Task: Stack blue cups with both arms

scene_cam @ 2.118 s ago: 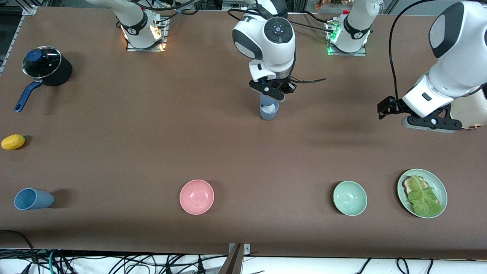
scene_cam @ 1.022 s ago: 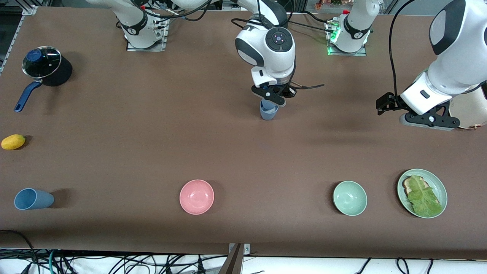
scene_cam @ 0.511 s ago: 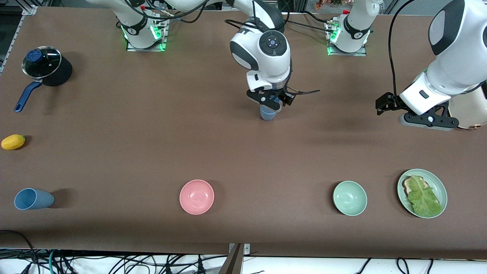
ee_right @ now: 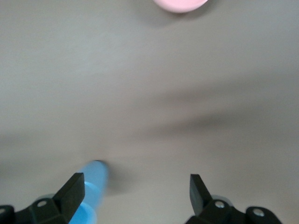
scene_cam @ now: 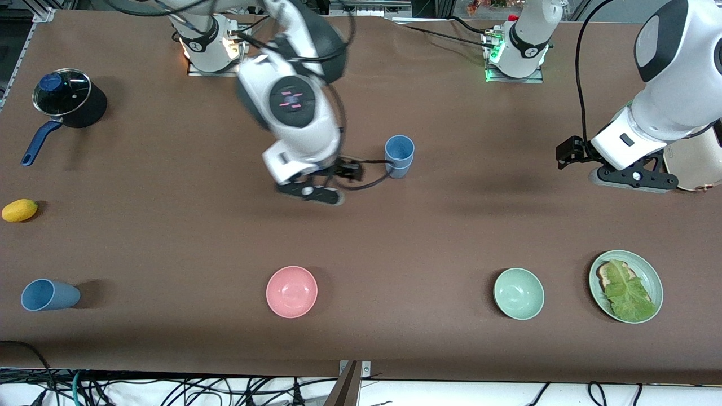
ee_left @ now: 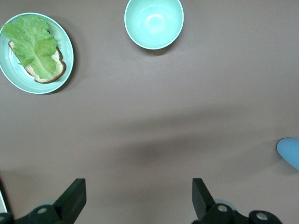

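Note:
Two blue cups stand nested and upright mid-table, the sky blue one inside the duller one. They show blurred in the right wrist view and at the edge of the left wrist view. My right gripper is open and empty over bare table beside the stack, toward the right arm's end; its jaws stand wide apart. A third blue cup lies on its side near the front edge at the right arm's end. My left gripper waits open and empty at the left arm's end.
A pink bowl, a pale green bowl and a green plate with lettuce on toast sit along the front. A lidded black pan and a yellow lemon lie at the right arm's end.
My right gripper was down on the cup stack; it has let go and swung away toward the right arm's end. The stack stays standing. The left arm has hardly moved.

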Tool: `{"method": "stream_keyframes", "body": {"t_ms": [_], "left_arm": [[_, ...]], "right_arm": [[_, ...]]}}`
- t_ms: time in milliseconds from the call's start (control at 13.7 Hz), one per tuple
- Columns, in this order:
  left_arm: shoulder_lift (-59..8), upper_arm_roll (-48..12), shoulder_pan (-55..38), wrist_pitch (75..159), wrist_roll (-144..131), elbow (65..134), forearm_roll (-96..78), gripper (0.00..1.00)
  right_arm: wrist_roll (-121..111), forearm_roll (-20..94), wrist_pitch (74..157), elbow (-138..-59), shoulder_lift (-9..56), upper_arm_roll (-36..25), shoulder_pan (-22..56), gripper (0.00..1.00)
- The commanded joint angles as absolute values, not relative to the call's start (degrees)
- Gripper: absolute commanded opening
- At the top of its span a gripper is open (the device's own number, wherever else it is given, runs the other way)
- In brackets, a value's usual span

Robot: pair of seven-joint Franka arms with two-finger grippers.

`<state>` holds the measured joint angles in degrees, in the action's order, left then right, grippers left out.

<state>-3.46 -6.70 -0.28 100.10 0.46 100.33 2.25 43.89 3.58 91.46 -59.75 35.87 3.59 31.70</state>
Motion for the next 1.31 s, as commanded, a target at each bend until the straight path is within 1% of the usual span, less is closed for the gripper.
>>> {"method": "stream_keyframes", "body": {"t_ms": [0, 219, 365, 511, 730, 1242], "left_arm": [[-4.2, -6.3, -0.7, 98.5, 1.1, 98.5, 2.1, 1.0], [-4.1, -6.3, -0.7, 98.5, 1.1, 98.5, 2.1, 1.0], [-4.2, -6.3, -0.8, 98.5, 1.1, 98.5, 2.1, 1.0], [-4.1, -6.3, -0.8, 98.4, 1.1, 98.5, 2.1, 1.0], [-4.1, -6.3, -0.8, 98.1, 1.0, 98.5, 2.1, 1.0], [-4.1, -6.3, -0.8, 98.1, 1.0, 98.5, 2.1, 1.0]], "right_arm": [[30.7, 4.2, 86.7, -62.7, 29.3, 3.2, 25.4, 1.0], [21.1, 3.7, 89.9, -77.9, 17.6, 2.6, 18.1, 1.0], [12.8, 3.6, 90.2, -82.9, 12.5, 2.6, 12.8, 1.0], [7.0, 3.2, 89.4, -84.2, 9.8, 2.6, 9.3, 1.0], [4.5, -0.5, 87.9, -86.2, 7.0, 2.5, 8.5, 1.0], [4.1, -1.2, 87.8, -85.5, 7.3, 2.5, 8.1, 1.0]]}}
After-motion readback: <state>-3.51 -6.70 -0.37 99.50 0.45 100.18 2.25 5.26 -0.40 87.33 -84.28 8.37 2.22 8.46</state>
